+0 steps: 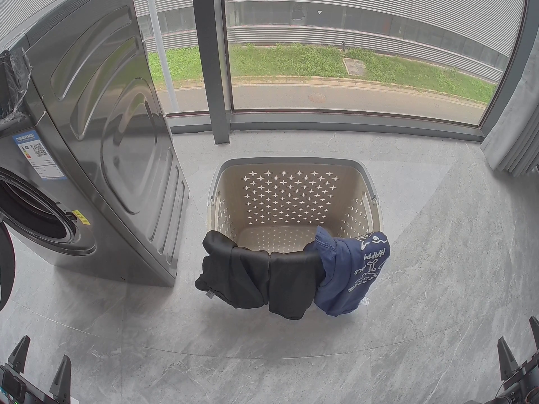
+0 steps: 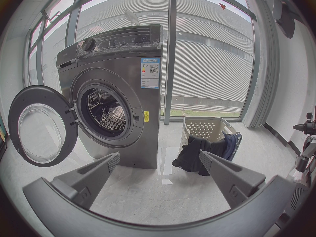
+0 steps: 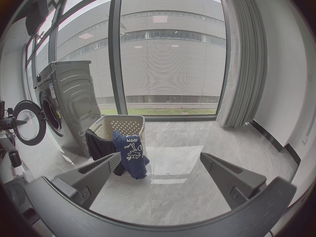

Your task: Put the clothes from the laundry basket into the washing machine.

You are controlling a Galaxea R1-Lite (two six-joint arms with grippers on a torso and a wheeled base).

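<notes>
Head view: we see a black garment (image 1: 252,280) and a blue printed garment (image 1: 351,276) hanging over the near rim of the beige perforated laundry basket (image 1: 292,197), handy to grab. Left wrist view: our left gripper (image 2: 158,154) has its fingers apart, and the grey washing machine (image 2: 148,135) stands open, ready for loading. Right wrist view: our right gripper (image 3: 159,155) has its fingers apart too.

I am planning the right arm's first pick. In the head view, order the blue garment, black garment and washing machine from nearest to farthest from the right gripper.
From the right gripper:
1. blue garment, over the laundry basket rim, right end.
2. black garment, same rim, leftward.
3. washing machine, far left.
</notes>
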